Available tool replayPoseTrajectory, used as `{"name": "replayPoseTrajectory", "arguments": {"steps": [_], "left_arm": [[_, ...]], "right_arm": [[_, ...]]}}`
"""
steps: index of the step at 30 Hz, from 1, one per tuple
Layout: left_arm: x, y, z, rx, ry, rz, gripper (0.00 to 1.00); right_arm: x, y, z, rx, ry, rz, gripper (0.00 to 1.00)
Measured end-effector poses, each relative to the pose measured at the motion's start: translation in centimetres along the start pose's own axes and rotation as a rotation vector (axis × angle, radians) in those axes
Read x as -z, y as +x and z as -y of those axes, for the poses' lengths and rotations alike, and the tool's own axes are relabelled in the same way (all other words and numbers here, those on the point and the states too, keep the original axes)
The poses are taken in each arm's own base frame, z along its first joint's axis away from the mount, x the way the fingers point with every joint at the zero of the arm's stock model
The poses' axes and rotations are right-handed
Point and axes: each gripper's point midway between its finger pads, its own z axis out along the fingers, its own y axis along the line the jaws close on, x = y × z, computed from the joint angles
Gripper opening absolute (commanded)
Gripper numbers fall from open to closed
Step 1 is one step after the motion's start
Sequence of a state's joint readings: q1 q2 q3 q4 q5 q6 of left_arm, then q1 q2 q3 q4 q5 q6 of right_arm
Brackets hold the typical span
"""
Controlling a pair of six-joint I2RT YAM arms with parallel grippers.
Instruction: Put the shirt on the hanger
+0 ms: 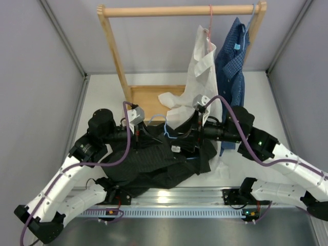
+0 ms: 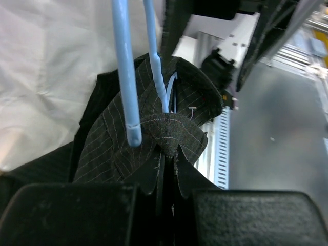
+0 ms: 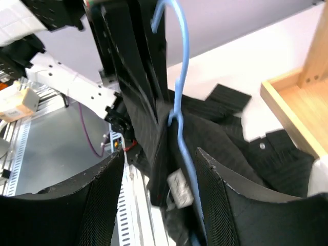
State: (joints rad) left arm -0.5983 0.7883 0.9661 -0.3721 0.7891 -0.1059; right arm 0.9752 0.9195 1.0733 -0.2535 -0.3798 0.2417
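My left gripper (image 2: 168, 173) is pressed together on a fold of the shirt (image 1: 148, 161) at its collar, and the pinstriped cloth bunches up over my fingertips. The hanger (image 2: 125, 77) is right at that fold: 2 light-blue wires come down in front of my left wrist camera, 1 ending in a blunt tip beside the collar, the other running down into the collar opening. My right gripper (image 3: 161, 171) faces the left one from the other side. Its 2 fingers stand apart, with black cloth, the hanger's wire and the white neck label (image 3: 179, 187) between them, and I cannot tell whether they press on any of it. From above, the shirt is held up by its collar between my 2 arms, near the front edge, with a bit of the hanger's blue showing at its far side. Behind it, a white shirt (image 1: 202, 66) and a blue dotted shirt (image 1: 233, 61) hang from the wooden rack (image 1: 179, 10).
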Motion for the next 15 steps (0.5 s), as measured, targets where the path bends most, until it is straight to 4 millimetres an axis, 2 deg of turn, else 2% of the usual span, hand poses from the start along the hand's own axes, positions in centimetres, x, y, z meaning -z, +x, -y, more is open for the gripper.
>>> {"name": "replayPoseTrajectory", "arguments": {"steps": [6,11,13,14,15], "left_arm": [[-0.3,0.1,2.6,-0.013,0.189,-0.012,0.0],[-0.4,0.0,3.1,-0.016,0.231,-0.014,0.0],[-0.5,0.2,3.0,-0.007,0.244,-0.022,0.0],[-0.7,0.3,3.0,-0.004,0.247,-0.025,0.0],[-0.7,0.3,2.9,0.0,0.249,-0.028,0.0]], "right_arm": [[-1.7,-1.7,-1.2,0.031,-0.093,-0.018,0.53],[-2.7,-2.3,-2.2,0.03,-0.162,-0.034,0.45],[-3.0,-2.2,-2.3,0.023,-0.178,-0.041,0.38],[-3.1,-2.0,-2.4,0.018,-0.187,-0.048,0.23],[-3.2,-1.9,-2.5,0.016,-0.196,-0.053,0.16]]}}
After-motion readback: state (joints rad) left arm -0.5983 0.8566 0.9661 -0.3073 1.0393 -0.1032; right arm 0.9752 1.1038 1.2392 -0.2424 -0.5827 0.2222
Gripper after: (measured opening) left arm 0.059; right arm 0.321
